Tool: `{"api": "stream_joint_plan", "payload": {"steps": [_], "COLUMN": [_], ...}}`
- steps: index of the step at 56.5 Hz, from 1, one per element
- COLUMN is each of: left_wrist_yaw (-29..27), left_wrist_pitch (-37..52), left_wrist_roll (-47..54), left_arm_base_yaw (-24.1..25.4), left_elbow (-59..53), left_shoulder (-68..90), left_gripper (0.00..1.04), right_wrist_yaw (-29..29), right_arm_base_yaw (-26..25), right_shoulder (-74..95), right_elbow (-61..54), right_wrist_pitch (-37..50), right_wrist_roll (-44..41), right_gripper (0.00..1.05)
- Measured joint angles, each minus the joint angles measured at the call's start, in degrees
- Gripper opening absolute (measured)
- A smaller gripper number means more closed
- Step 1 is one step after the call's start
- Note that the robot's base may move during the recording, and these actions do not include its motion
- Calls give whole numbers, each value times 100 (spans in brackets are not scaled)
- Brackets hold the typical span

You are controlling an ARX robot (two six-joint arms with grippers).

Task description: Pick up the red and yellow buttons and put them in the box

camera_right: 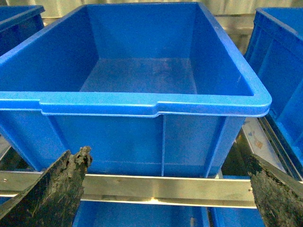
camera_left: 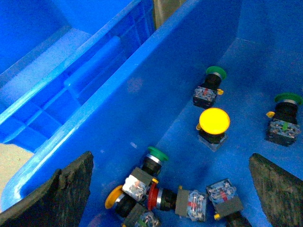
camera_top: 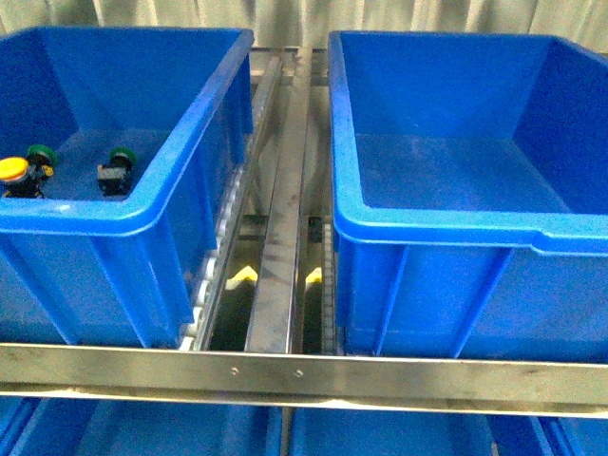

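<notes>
Looking into the left blue crate (camera_top: 142,214), the left wrist view shows a yellow button (camera_left: 214,120) standing cap up. A red button (camera_left: 152,196) lies on its side in a cluster with a second yellow-capped one (camera_left: 113,197) and a green one (camera_left: 157,153). My left gripper (camera_left: 170,158) hangs open above this cluster, holding nothing. The box (camera_top: 456,233), the right blue crate, has nothing inside. My right gripper (camera_right: 166,155) is open in front of the box's near wall (camera_right: 142,101). Neither gripper shows in the front view.
More green-capped switches (camera_left: 215,72) (camera_left: 288,98) lie deeper in the left crate. A loose switch block (camera_left: 225,197) sits by the red button. A steel rail (camera_top: 304,372) runs across the front below both crates, and roller tracks (camera_top: 275,237) lie between them.
</notes>
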Motion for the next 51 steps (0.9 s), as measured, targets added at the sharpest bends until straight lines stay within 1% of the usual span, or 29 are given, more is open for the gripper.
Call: {"api": "stream_joint_plan", "payload": {"steps": [10,16,26,29,35,51], "left_wrist_yaw": [258,413,656,767,809,861], "left_wrist_pitch": [-44,-72,-114,-234,-422,-538], "left_wrist_roll": [293,496,778,883,981,1023], "left_arm_base_yaw": [306,398,426,426,426,437], "left_elbow": [758,1191,1821,2133,2632,3104], "left_shoulder": [831,1211,1735,1967,2404,2988], "left_gripper": [97,97,97,97,97,97], "right_wrist_yaw": [0,0,0,0,0,0], "right_arm_base_yaw": [0,0,0,0,0,0], "right_shoulder": [0,0,0,0,0,0], "right_elbow": [0,0,0,0,0,0], "right_wrist_pitch": [0,0,0,0,0,0], "right_wrist_roll": [0,0,0,0,2,0], "right_gripper": [99,99,99,99,99,99]}}
